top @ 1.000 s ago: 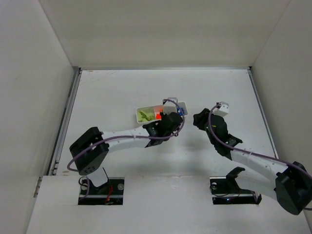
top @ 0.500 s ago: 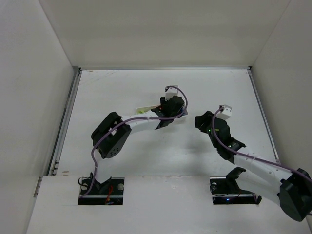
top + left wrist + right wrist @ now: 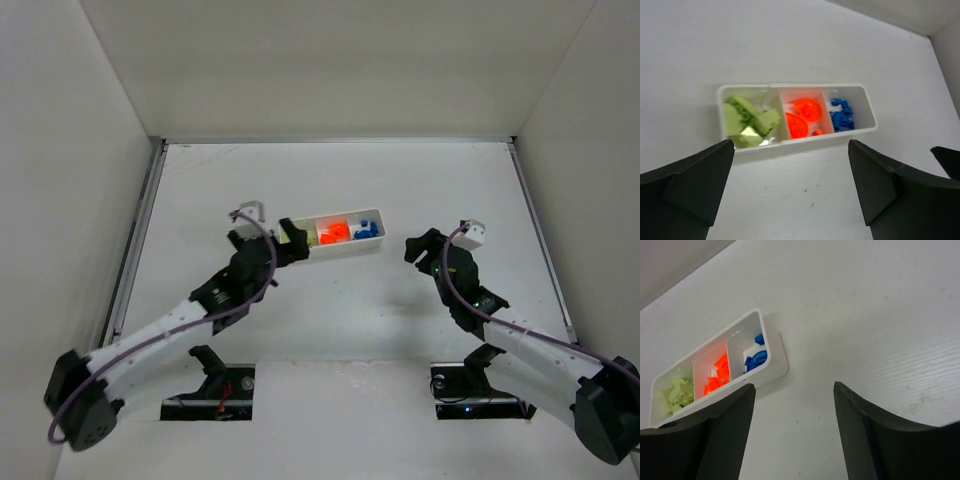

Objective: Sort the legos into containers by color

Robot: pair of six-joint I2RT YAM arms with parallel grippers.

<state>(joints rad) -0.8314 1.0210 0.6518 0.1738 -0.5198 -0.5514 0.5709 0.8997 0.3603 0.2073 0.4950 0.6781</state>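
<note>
The containers are three compartments of one long white tray point(image 3: 346, 247) in the middle of the table. Lime green legos point(image 3: 311, 236) fill its left compartment, orange legos point(image 3: 335, 231) the middle and blue legos point(image 3: 366, 229) the right. My left gripper point(image 3: 296, 243) sits at the tray's left end, open and holding nothing. The left wrist view shows the tray point(image 3: 805, 143) just beyond the spread fingers, with green point(image 3: 747, 122), orange point(image 3: 804, 117) and blue point(image 3: 841, 115) bricks inside. My right gripper point(image 3: 420, 248) stands open, apart from the tray's right end point(image 3: 777, 352).
White walls enclose the table on three sides. A metal rail point(image 3: 135, 240) runs along the left edge. Both arm bases sit at the near edge.
My left arm has drawn back from over the tray toward the left, and its jaws have opened wide. The right gripper has opened wider and shifted slightly.
</note>
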